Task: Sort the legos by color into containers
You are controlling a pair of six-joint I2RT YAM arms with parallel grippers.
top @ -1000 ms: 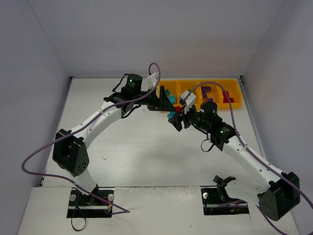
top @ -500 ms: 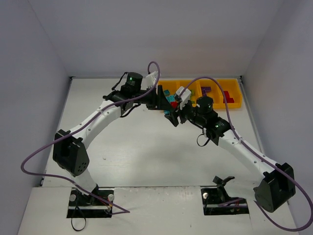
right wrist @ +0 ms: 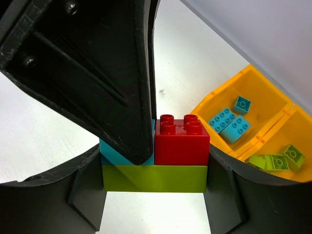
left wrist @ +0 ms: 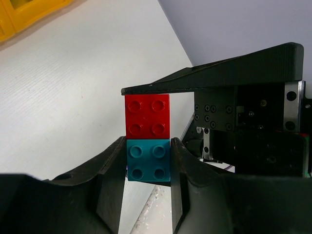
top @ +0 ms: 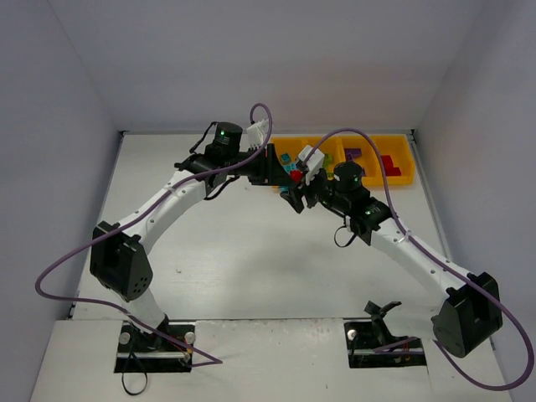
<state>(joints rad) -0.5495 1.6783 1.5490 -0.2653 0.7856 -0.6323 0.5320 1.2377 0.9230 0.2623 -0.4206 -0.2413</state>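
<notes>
Tray (top: 404, 151) partly filled by colour; one joined cluster unsorted, left pincer (left wrist: 147, 152) clamped on its teal brick (left wrist: 146, 168), right pincer (right wrist: 155, 176) clamped on its lime brick (right wrist: 146, 179), red brick (right wrist: 181, 141) attached.

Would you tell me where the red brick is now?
In the right wrist view the red brick sits on a lime green brick beside a teal brick, between the fingers of the right gripper, the yellow tray to its right.

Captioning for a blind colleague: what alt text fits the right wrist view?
The right pincer clamps a lime brick topped by a red brick and a teal brick, which the left pincer grips. Beside it, a yellow tray holds loose teal bricks and lime bricks.
</notes>
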